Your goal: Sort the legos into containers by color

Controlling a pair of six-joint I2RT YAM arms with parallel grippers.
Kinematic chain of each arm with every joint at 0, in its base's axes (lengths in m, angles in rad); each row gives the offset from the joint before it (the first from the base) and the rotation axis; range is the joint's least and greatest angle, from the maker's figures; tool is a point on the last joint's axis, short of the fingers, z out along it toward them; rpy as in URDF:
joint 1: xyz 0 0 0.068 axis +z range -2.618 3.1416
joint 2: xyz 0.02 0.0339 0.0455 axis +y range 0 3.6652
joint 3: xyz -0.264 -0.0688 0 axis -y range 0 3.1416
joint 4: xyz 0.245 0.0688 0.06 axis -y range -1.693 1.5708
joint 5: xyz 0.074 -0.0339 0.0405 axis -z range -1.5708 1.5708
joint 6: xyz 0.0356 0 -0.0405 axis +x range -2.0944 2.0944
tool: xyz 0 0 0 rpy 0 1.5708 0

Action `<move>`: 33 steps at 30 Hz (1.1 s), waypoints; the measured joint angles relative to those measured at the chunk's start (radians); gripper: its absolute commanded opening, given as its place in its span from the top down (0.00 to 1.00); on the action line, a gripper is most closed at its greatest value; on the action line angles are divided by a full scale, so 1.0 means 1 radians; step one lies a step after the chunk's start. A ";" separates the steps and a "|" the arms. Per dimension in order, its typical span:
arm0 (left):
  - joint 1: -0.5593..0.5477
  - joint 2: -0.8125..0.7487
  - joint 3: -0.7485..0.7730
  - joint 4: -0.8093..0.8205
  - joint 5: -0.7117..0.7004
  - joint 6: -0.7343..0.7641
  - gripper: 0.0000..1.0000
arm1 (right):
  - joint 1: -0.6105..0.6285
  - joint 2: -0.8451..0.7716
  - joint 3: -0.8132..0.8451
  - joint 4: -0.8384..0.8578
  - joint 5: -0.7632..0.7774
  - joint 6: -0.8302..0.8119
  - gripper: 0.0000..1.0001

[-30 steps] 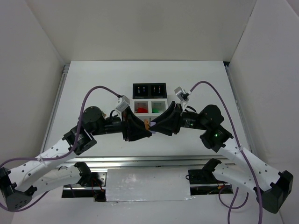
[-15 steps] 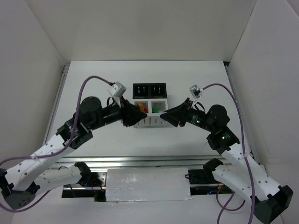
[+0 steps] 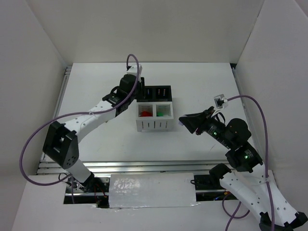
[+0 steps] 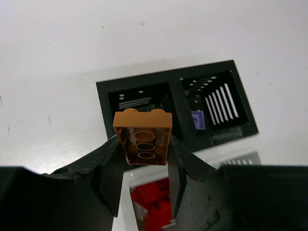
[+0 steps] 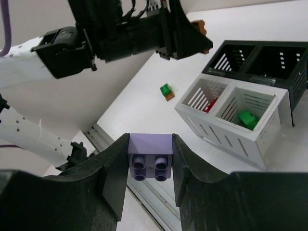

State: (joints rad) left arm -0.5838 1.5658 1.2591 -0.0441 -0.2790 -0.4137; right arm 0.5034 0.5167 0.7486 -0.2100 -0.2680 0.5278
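Observation:
My left gripper (image 3: pixel 139 91) (image 4: pixel 143 144) is shut on a brown brick (image 4: pixel 143 137) and holds it above the back left black compartment of the containers (image 3: pixel 154 126) (image 4: pixel 175 82). My right gripper (image 3: pixel 182 120) (image 5: pixel 150 144) is shut on a lavender brick (image 5: pixel 150 156), to the right of the containers (image 5: pixel 226 130) and above the table. A lavender brick (image 4: pixel 198 120) lies in the back right black compartment. Red bricks (image 3: pixel 144 114) (image 4: pixel 154 202) fill the front left white one. A green brick (image 3: pixel 160 114) (image 5: pixel 248 119) lies in the front right white one.
A small green and brown lego (image 5: pixel 167 91) lies on the table left of the containers, below the left arm. White walls enclose the table on three sides. A metal rail (image 3: pixel 144 166) runs along the near edge.
The two grippers were together in front of the containers and have pulled apart. The left one moved back over the black compartments with the brown brick. The right one drew back to the right with the lavender brick.

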 measured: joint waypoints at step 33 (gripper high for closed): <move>0.066 0.102 0.065 0.036 0.073 -0.019 0.01 | 0.000 0.377 0.087 -0.077 0.163 -0.021 1.00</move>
State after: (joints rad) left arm -0.5175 1.6680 1.3239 -0.0078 -0.2058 -0.4332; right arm 0.5030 0.8932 0.8360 -0.2867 -0.1047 0.5072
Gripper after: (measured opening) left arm 0.994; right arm 0.437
